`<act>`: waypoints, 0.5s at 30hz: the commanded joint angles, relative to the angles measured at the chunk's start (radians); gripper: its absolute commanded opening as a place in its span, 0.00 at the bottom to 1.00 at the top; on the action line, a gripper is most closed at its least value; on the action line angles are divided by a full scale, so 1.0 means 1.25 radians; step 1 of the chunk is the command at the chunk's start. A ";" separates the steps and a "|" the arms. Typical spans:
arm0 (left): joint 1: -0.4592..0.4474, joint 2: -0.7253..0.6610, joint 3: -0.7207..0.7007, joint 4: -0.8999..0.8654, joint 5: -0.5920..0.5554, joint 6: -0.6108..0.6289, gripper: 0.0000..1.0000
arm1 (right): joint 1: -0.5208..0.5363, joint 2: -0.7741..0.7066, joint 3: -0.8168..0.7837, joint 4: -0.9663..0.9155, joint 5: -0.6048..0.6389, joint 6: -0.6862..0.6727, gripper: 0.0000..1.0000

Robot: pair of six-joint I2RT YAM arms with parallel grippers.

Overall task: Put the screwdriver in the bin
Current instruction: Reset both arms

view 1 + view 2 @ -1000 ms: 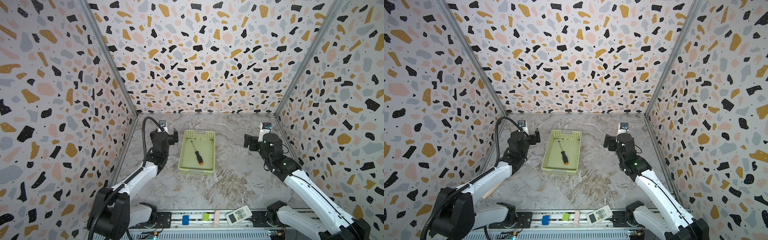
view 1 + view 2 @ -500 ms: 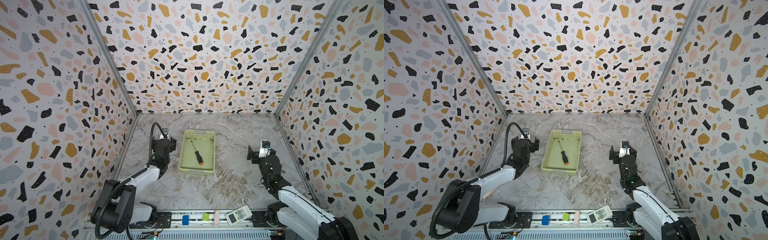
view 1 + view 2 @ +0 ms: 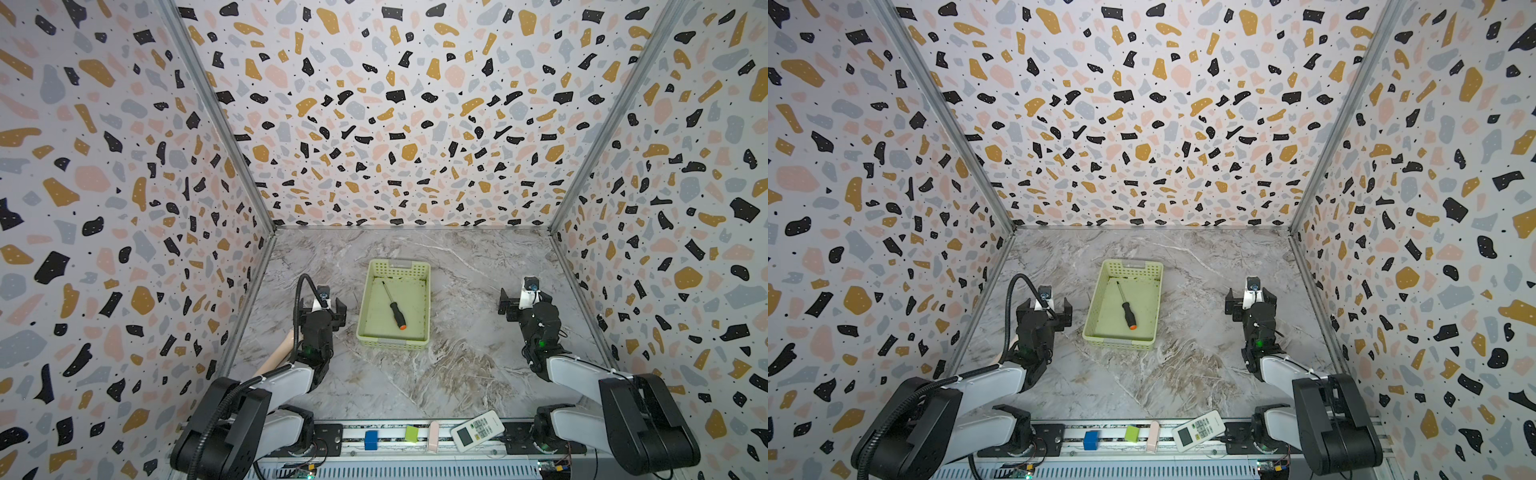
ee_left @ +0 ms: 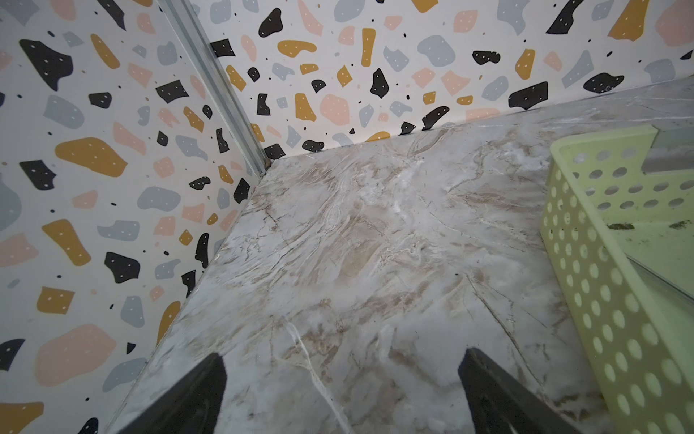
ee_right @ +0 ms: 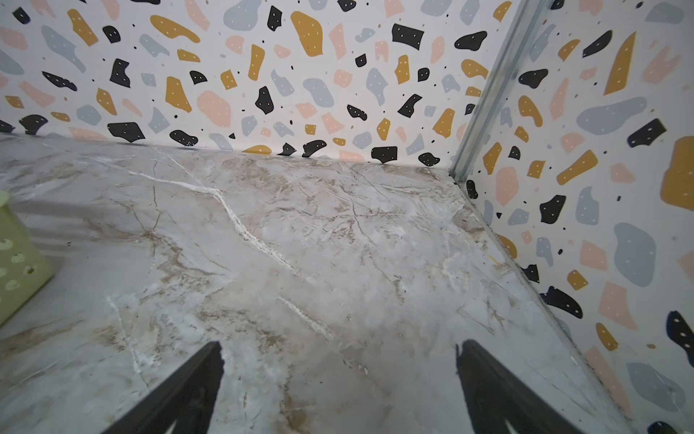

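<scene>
The screwdriver (image 3: pixel 394 308) (image 3: pixel 1126 310), black-handled with an orange end cap, lies aslant on the floor of the pale yellow-green bin (image 3: pixel 392 342) (image 3: pixel 1117 343) in both top views. Left of the bin, my left gripper (image 3: pixel 323 309) (image 3: pixel 1044 309) hangs open over bare marble. Well to the right of the bin, my right gripper (image 3: pixel 523 301) (image 3: pixel 1250 301) is also open. Each wrist view shows spread dark fingers with nothing between them: left gripper (image 4: pixel 341 375), right gripper (image 5: pixel 338 364). The bin's perforated wall (image 4: pixel 586 285) (image 5: pixel 15 259) shows at the edge of both.
Terrazzo-patterned walls close the marble table on three sides. Along the front rail lie a white remote control (image 3: pixel 477 430), a blue block (image 3: pixel 371 439), a small green block (image 3: pixel 411 433) and a pink piece (image 3: pixel 433 435). A wooden rod (image 3: pixel 276 355) lies beside the left arm.
Both arms have drawn back toward the front and folded lower. The screwdriver and the bin have stayed in place.
</scene>
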State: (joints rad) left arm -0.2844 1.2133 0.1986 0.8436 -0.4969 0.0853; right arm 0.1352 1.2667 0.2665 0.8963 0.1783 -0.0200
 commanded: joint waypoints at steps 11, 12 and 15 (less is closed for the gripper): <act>0.052 0.096 -0.104 0.388 -0.004 -0.024 0.99 | -0.037 0.179 -0.056 0.296 -0.117 -0.012 0.99; 0.056 0.113 -0.105 0.403 0.009 -0.024 0.99 | -0.044 0.174 -0.047 0.273 -0.136 -0.011 0.99; 0.065 0.161 -0.100 0.452 0.012 -0.029 0.99 | -0.059 0.179 -0.041 0.268 -0.166 -0.004 0.99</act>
State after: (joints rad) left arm -0.2131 1.3861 0.0700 1.2633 -0.5026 0.0662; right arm 0.0757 1.4975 0.1974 1.2030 0.0288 -0.0284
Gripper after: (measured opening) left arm 0.995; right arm 0.989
